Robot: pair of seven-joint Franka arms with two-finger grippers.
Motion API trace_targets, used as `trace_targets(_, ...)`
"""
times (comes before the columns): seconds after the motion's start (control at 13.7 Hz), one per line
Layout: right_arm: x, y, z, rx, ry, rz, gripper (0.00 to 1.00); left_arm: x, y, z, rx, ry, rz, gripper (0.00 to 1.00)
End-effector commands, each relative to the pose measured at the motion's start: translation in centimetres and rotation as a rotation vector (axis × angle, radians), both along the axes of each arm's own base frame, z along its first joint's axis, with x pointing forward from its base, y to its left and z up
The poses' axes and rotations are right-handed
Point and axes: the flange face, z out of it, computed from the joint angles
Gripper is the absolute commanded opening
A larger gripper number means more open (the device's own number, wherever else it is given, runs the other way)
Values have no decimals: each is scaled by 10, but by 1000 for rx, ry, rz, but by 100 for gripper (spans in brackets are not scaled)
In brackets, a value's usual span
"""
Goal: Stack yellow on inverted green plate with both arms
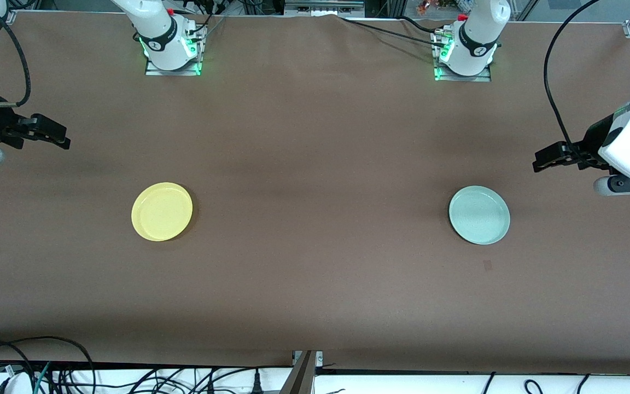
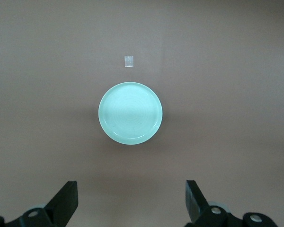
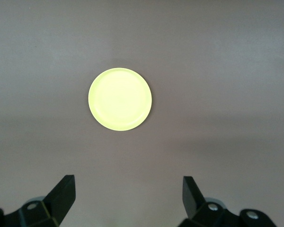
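The yellow plate (image 1: 162, 212) lies rim up on the brown table toward the right arm's end. It also shows in the right wrist view (image 3: 119, 99). The pale green plate (image 1: 479, 214) lies flat toward the left arm's end, and the left wrist view (image 2: 130, 113) shows faint rings on its upper face. My right gripper (image 1: 59, 137) hangs open and empty in the air at its end of the table, apart from the yellow plate; its open jaws show in its wrist view (image 3: 128, 185). My left gripper (image 1: 540, 160) hangs open and empty at its end, apart from the green plate (image 2: 131, 189).
A small square mark (image 1: 488, 265) lies on the table just nearer the front camera than the green plate; it also shows in the left wrist view (image 2: 128, 61). The arm bases (image 1: 173, 52) (image 1: 465, 54) stand along the table's back edge. Cables (image 1: 74, 372) lie past the front edge.
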Motion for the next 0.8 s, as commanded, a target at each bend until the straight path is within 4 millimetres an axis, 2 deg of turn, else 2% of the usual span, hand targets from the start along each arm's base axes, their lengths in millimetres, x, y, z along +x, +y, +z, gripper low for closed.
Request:
trace_targets(0.0,1,-1,2,19,-4,-6,100,5,-1,4,-8,7,-1,100)
trace_targets(0.22,0,0,2,19,2,-6,100,21,11,-2,-25,-1,14,100)
trace_targets(0.29,0,0,2,19,4,-6,100,24,19,-10,-21,9,23,100)
trace_targets(0.44,0,-1,1,19,7,-7,100,23,20,-14,-9,17,23,100)
trace_targets(0.51,-1,0,2,19,8,-9,100,22,23,-23,-8,37,29,100)
trace_targets(0.66,-1,0,1,18,10,-13,100,21,45,-41,-6,70,62,100)
trace_targets(0.73,-1,0,1,18,12,-13,100,24,52,-59,-5,101,72,100)
